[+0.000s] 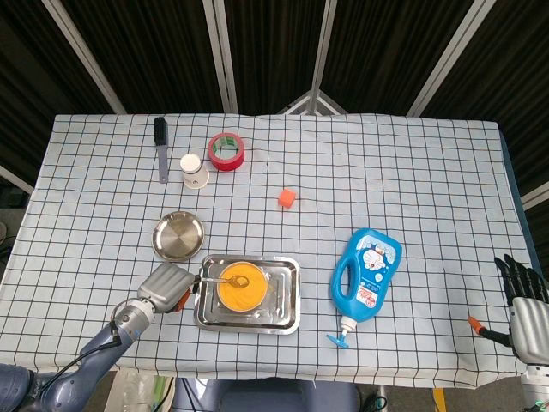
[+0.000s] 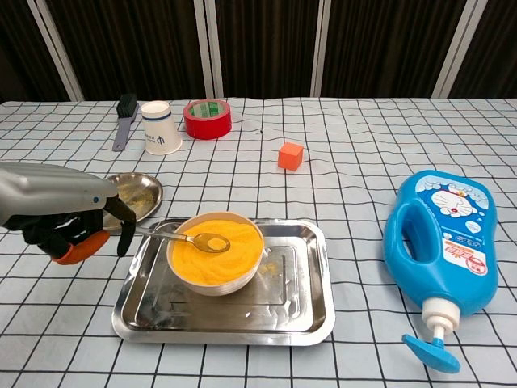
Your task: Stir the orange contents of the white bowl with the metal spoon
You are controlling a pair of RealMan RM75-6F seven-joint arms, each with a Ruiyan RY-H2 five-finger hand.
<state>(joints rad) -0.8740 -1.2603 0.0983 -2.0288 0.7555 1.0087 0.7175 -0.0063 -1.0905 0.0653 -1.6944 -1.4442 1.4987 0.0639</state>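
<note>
A white bowl [image 2: 180,265] full of orange contents [image 2: 230,255] stands in the left part of a steel tray [image 2: 299,299]; the head view shows the bowl [image 1: 241,288] and tray [image 1: 286,311] near the table's front. My left hand [image 2: 60,212] grips the handle of the metal spoon [image 2: 194,239], whose scoop lies on the orange surface. In the head view that hand [image 1: 163,287] sits just left of the tray, the spoon [image 1: 225,281] reaching right. My right hand [image 1: 525,302] hangs at the table's far right edge, fingers spread, holding nothing.
A blue detergent bottle [image 2: 443,239] lies right of the tray. Behind the tray sit a small steel dish [image 2: 139,192], an orange cube [image 2: 290,155], a paper cup [image 2: 160,127], red tape [image 2: 207,118] and a black brush [image 2: 123,112].
</note>
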